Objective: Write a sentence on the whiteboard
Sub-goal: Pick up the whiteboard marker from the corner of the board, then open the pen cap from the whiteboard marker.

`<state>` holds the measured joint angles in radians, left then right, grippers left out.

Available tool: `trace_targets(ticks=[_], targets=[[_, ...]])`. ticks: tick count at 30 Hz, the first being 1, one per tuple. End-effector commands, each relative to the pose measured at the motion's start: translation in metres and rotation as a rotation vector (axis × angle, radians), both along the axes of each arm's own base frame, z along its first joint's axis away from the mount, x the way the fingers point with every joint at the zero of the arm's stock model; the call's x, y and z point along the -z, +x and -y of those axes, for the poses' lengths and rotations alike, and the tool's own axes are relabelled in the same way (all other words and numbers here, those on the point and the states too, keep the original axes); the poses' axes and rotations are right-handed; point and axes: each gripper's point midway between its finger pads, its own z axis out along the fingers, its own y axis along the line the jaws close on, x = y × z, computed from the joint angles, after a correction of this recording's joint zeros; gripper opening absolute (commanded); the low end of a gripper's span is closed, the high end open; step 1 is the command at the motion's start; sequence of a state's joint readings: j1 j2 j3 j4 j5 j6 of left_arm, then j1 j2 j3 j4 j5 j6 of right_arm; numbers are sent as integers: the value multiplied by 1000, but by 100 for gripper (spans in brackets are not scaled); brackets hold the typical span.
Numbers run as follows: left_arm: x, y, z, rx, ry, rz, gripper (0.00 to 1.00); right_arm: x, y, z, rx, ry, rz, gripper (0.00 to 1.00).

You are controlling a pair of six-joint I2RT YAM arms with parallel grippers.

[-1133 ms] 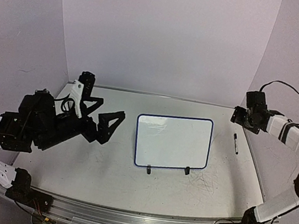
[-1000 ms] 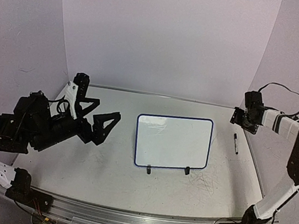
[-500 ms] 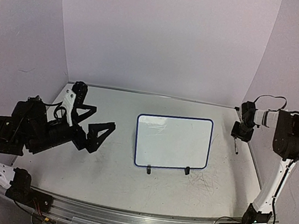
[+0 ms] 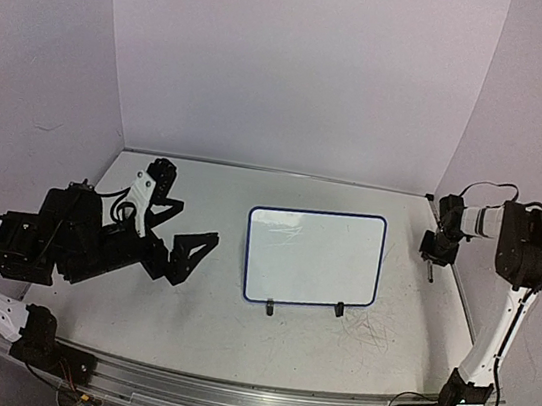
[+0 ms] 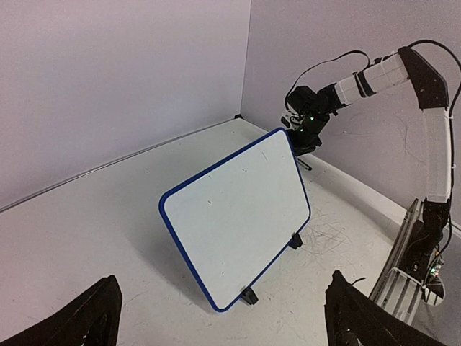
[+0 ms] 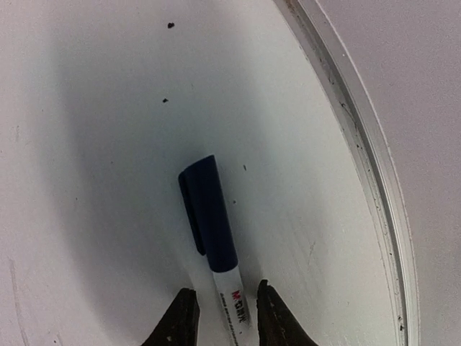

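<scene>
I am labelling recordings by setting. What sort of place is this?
Probably a robot test cell in a lab: a left arm and right arm fixed at the edge of a scuffed white table, plain lilac walls around it, and only a whiteboard and marker as props.

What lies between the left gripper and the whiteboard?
Only bare tabletop; the top external view shows nothing between the left gripper and the whiteboard.

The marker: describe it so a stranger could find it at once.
Start at the whiteboard in the middle of the table, then go right to the table's edge strip. The marker lies flat there between the right gripper's open fingers: a white barrel with a dark blue cap, the only pen around.
</scene>
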<state>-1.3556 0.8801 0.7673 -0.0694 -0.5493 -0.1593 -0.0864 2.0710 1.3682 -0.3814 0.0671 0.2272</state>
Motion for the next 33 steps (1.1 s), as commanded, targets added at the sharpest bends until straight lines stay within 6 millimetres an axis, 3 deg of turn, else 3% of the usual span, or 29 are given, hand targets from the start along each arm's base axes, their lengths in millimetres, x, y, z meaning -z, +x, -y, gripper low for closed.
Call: trace_targets(ticks=[1, 5, 9, 14, 17, 21, 24, 29, 33], targets=[[-30, 0, 10, 14, -89, -7, 99, 10, -3, -3, -25, -2, -1, 31], [-34, 1, 16, 12, -104, -27, 99, 17, -7, -5, -41, 4, -5, 24], [-37, 8, 23, -27, -118, -51, 99, 6, -10, 1, -19, -35, 38, 11], [-35, 16, 40, -65, -118, -99, 99, -33, -6, -5, -25, -10, 176, 5], [-39, 22, 52, -96, -127, -126, 99, -68, -5, -18, -54, 34, 293, 0], [-46, 31, 77, -86, -137, -180, 99, -113, -19, -58, -172, 148, 440, 0], [-52, 39, 100, -47, -153, -230, 99, -170, -40, -110, -343, 219, 602, 0], [-60, 60, 133, 65, -201, -348, 99, -251, -102, -191, -686, 315, 816, 0], [-72, 62, 156, 183, -232, -404, 99, -280, -154, -244, -949, 487, 883, 0]])
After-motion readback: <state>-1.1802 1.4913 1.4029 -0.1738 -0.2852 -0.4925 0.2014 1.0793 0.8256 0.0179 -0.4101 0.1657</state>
